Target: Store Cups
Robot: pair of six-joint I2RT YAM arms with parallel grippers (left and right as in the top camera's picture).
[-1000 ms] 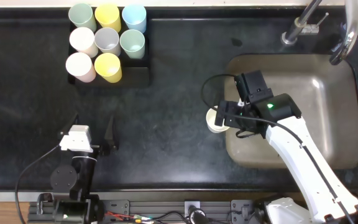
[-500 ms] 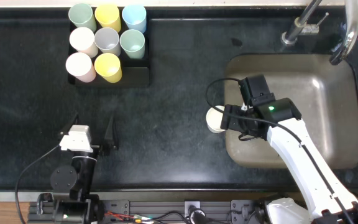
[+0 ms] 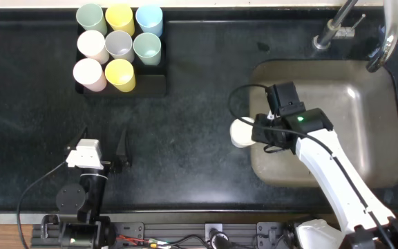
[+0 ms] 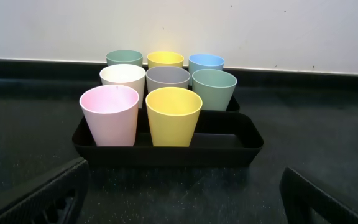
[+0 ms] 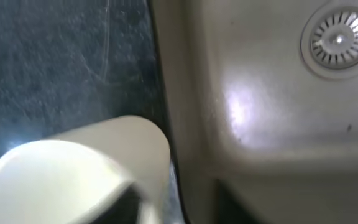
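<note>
A cream cup stands upright, mouth up, on the dark counter just beside the sink's left rim. Eight pastel cups stand upright in a black tray near the counter's back edge

The worktop is showing a dark, speckled, stone-like face with a faint sheen. The sink is gleaming as brushed metal. At the sink's rim the cream cup is looking smooth and matt, like plastic; the tray is looking like black plastic, slightly glossy.
</note>
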